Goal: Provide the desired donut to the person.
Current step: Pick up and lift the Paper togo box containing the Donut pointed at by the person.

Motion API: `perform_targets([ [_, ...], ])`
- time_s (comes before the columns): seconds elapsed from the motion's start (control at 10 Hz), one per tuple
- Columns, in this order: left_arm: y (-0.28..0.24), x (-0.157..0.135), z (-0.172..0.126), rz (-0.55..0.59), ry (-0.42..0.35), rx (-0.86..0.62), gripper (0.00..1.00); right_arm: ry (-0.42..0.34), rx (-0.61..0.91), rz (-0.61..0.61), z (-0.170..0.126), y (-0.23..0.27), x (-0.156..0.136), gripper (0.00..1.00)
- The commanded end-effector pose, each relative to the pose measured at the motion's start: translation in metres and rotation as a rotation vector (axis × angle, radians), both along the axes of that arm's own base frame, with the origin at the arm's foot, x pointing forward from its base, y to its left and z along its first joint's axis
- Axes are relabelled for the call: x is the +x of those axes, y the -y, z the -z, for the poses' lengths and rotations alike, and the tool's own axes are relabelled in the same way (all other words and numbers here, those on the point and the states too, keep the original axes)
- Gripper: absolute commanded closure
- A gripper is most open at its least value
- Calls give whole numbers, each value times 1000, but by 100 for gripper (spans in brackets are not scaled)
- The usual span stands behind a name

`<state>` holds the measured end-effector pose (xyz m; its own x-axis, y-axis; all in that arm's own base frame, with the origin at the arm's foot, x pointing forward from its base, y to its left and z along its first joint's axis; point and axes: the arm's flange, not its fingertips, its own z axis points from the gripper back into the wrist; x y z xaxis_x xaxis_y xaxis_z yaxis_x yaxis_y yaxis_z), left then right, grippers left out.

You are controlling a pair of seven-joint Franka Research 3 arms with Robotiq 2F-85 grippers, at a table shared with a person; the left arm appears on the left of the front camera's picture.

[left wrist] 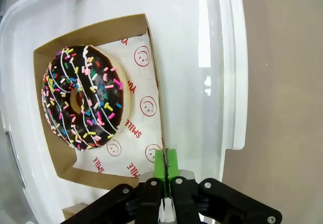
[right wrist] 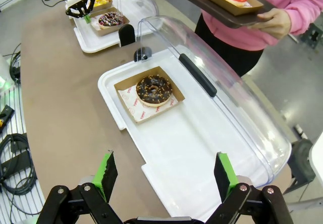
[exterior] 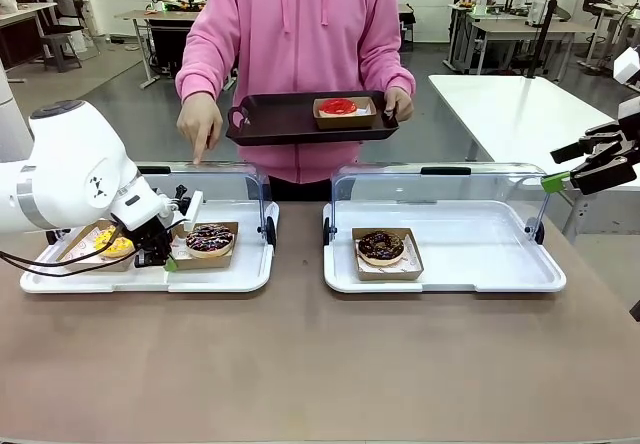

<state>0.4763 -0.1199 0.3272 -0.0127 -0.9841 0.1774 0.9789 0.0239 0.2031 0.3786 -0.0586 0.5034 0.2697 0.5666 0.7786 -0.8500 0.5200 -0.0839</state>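
My left gripper (left wrist: 165, 159) is clamped on the side wall of the cardboard tray (left wrist: 96, 30) under the sprinkled donut (left wrist: 83, 98). I'd lift level and slow so nothing slides, towards the person (exterior: 300, 24) and the dark serving tray (exterior: 280, 119). My right gripper (right wrist: 164, 176) hangs with jaws wide apart.

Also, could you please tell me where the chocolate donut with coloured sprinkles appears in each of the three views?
Front view: the sprinkle donut sits lower left, in the left white tray, just right of the left claw.
Left wrist view: large, left of centre, in its cardboard tray.
Right wrist view: small, at the top left.
Shared landmark: the left claw, shut on the cardboard tray's edge.
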Motion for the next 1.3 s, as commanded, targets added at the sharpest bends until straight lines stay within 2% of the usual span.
perform_targets([
  [0.0,-1,-6,-12,-9,-13,15,100,1,10,-4,2,-1,1,0],
  [0.2,-5,-21,-22,4,4,12,100,1,10,-4,2,-1,1,0],
  [0.5,-31,-93,-65,27,43,-43,100,1,10,-4,2,-1,1,0],
  [0.7,-54,-139,-87,87,14,-84,100,1,10,-4,2,-1,1,0],
  [0.9,-74,-176,-116,56,-27,-93,100,1,10,-4,2,-1,1,0],
  [1.0,-83,-188,-135,26,5,-104,100,1,10,-4,2,-1,1,0],
  [1.2,-92,-196,-173,-9,129,-104,100,1,10,-4,2,-1,1,0],
])
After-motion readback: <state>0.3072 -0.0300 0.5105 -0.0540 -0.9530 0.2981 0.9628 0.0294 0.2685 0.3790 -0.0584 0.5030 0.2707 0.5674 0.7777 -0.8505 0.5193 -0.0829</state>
